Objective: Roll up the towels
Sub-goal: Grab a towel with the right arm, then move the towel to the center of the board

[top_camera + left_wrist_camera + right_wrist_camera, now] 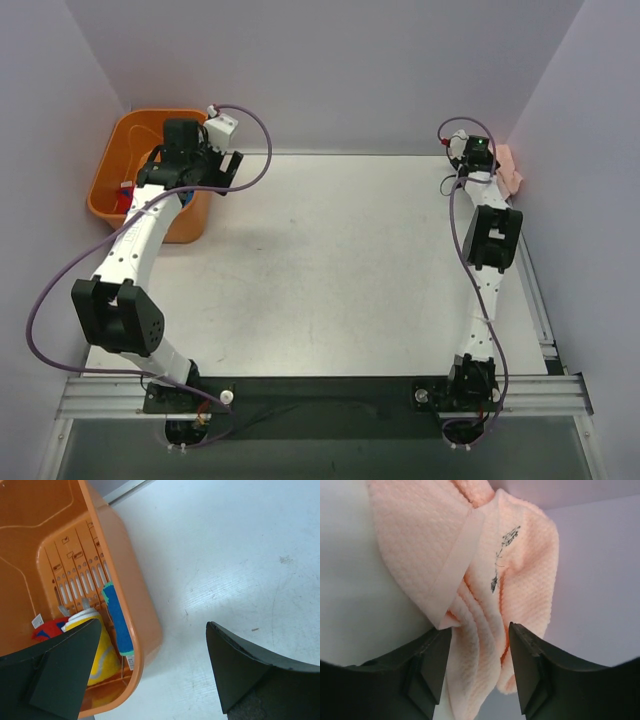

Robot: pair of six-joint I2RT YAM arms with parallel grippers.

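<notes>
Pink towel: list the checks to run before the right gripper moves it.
1. Pink towel between right gripper fingers: ok.
2. Firm grip: cannot tell.
3. Towel flat for rolling: not ok, bunched.
4. Room from wall: not ok, towel is right by it.
5. Left gripper out of the way: ok, open over the bin wall, across the table.
</notes>
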